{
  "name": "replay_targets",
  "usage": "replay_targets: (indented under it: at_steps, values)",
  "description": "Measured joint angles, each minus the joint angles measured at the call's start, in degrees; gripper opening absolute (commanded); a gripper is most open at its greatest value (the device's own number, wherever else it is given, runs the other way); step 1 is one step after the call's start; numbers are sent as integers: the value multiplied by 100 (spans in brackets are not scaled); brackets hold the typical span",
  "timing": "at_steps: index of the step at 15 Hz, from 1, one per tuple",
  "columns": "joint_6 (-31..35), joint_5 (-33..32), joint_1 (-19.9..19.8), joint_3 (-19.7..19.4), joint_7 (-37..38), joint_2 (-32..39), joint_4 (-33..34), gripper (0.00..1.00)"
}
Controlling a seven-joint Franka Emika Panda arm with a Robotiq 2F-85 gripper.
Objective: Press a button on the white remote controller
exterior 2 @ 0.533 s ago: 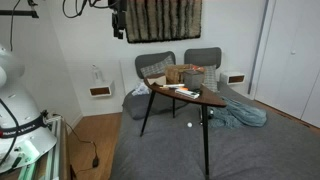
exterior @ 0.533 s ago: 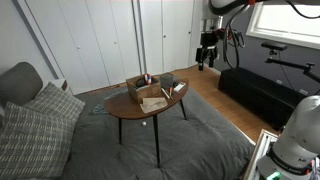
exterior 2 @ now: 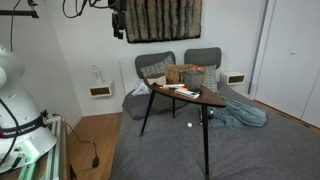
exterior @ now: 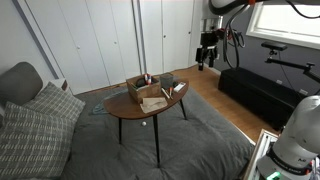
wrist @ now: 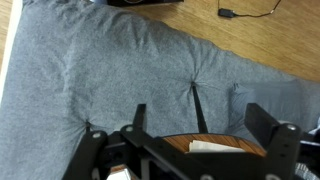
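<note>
A small round wooden table [exterior: 128, 108] stands on a grey bed. On it lies a slim white remote controller [exterior: 179, 87] near the table's edge, small and faint; it also shows as a pale strip in an exterior view [exterior 2: 187, 92]. My gripper [exterior: 207, 58] hangs high in the air, well away from the table, and also shows in an exterior view [exterior 2: 119, 22]. In the wrist view the gripper [wrist: 200, 118] is open and empty, looking down on the bed and one edge of the table [wrist: 240, 143]. The remote is partly in the wrist view.
On the table stand a brown open box [exterior: 141, 88], a dark blocky object [exterior: 167, 81] and a flat tan paper [exterior: 153, 103]. A grey bed with cushions [exterior: 40, 115] lies under it. A dark low cabinet [exterior: 255, 92] stands under the arm.
</note>
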Motion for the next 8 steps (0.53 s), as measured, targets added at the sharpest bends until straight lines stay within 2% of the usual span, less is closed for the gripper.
replay_targets:
  at_steps: [4, 8]
  values:
    - [30, 18, -13, 0, 114, 44, 15, 100]
    - [223, 232, -201, -11, 960, 449, 264, 100]
